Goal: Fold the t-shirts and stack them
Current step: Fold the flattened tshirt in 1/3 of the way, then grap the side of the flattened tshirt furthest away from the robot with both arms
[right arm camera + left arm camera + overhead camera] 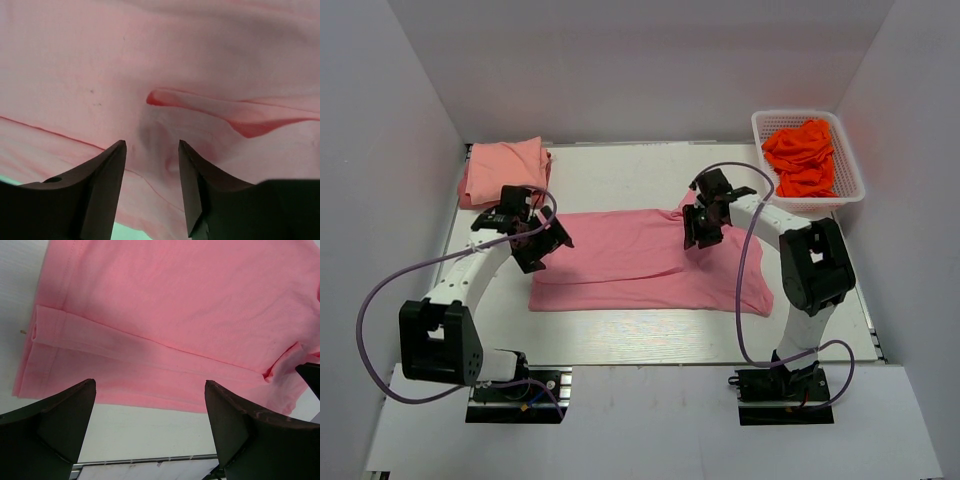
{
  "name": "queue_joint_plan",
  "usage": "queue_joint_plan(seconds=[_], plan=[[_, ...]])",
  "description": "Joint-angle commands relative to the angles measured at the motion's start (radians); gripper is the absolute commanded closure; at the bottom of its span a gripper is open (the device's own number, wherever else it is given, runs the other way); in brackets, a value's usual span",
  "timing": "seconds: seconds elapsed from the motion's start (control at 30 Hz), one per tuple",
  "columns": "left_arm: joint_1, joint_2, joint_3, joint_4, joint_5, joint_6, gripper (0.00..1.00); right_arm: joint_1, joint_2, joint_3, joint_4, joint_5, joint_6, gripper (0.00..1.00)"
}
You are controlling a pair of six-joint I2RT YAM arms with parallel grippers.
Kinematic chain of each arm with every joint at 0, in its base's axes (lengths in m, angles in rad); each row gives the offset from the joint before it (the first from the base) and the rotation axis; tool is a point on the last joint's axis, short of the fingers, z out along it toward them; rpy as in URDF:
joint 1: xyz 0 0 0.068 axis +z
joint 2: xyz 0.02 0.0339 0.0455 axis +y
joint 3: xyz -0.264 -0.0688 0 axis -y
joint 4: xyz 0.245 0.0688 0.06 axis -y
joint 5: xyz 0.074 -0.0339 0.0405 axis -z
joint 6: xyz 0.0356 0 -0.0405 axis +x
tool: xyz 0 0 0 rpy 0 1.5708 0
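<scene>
1. The rose pink t-shirt (640, 262) lies half-folded across the desk (620, 175).
2. The salmon t-shirt (505, 166) sits folded at the far left corner.
3. The left hand (548, 248) hovers over the spread shirt's left end, fingers apart and empty.
4. The right hand (705, 226) is likewise parted over its right part.

Arms (470, 270) white with black joints. Left pincer (548, 242), right pincer (703, 228): black wedge fingers (50, 430), purple cable (360, 325) trailing behind.

The whole counter (620, 335) is seen from high above its near edge. Each wrist view is aimed closely down at the rose pink t-shirt (640, 262), which is shared by all three.
</scene>
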Motion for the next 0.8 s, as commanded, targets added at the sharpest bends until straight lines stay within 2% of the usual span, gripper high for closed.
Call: queue_joint_plan(seconds=[0.0, 0.07, 0.13, 0.3, 0.5, 0.6, 0.77], plan=[[0.006, 0.016, 0.046, 0.031, 0.018, 0.013, 0.00, -0.001, -0.017, 0.073, -0.008, 0.032, -0.007, 0.47], [0.006, 0.049, 0.091, 0.040, 0.009, 0.024, 0.00, -0.007, -0.020, 0.099, -0.008, 0.031, 0.008, 0.25], [0.006, 0.100, 0.149, 0.051, -0.029, 0.036, 0.00, -0.012, -0.016, 0.163, -0.024, 0.064, 0.039, 0.10], [0.006, 0.261, 0.270, 0.052, -0.140, 0.045, 0.00, -0.036, 0.051, 0.307, -0.066, 0.156, 0.109, 0.10], [0.016, 0.470, 0.474, -0.034, -0.408, 0.045, 0.00, -0.091, 0.147, 0.481, -0.077, 0.196, 0.125, 0.10], [0.016, 0.565, 0.554, -0.034, -0.427, 0.054, 0.03, -0.108, 0.188, 0.548, -0.066, 0.207, 0.094, 0.10], [0.028, 0.710, 0.692, -0.037, -0.464, 0.054, 0.13, -0.134, 0.274, 0.630, -0.003, 0.193, 0.082, 0.10]])
